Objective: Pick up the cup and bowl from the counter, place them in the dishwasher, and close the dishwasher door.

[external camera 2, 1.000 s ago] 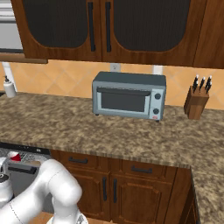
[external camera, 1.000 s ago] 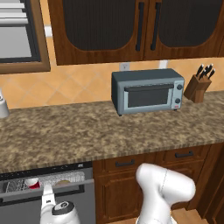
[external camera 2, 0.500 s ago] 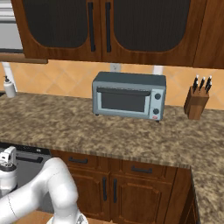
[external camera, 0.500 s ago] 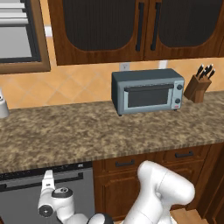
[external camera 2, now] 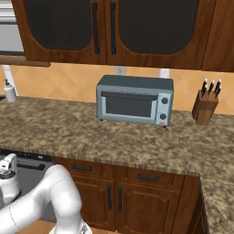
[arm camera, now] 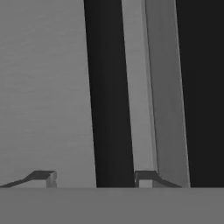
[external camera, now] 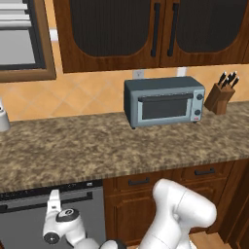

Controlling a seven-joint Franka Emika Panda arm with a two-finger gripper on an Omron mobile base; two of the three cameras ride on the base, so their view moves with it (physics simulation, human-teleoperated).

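The dishwasher door point(external camera: 29, 228) stands upright and closed under the counter point(external camera: 97, 146), below the black control strip point(external camera: 29, 193). My gripper point(external camera: 54, 202) is right in front of the door's upper part, also visible at the lower left of the right base view point(external camera 2: 8, 165). In the hand view the gripper point(arm camera: 94, 177) is open, and its fingertips point(arm camera: 144, 177) stand apart close to the grey door panel point(arm camera: 43, 87). The dark bar handle point(arm camera: 109, 87) runs between them. The cup and the bowl are out of view.
A grey toaster oven point(external camera: 163, 102) and a knife block point(external camera: 221, 95) stand at the back of the counter. A white-grey container point(external camera: 2, 116) sits at its far left. Dark wood cabinet doors point(external camera: 141, 204) flank the dishwasher on the right.
The dishwasher door has swung up from part-open, with racks and a red cup showing inside, to closed. My hand rose with it, and the fingers narrowed slightly.
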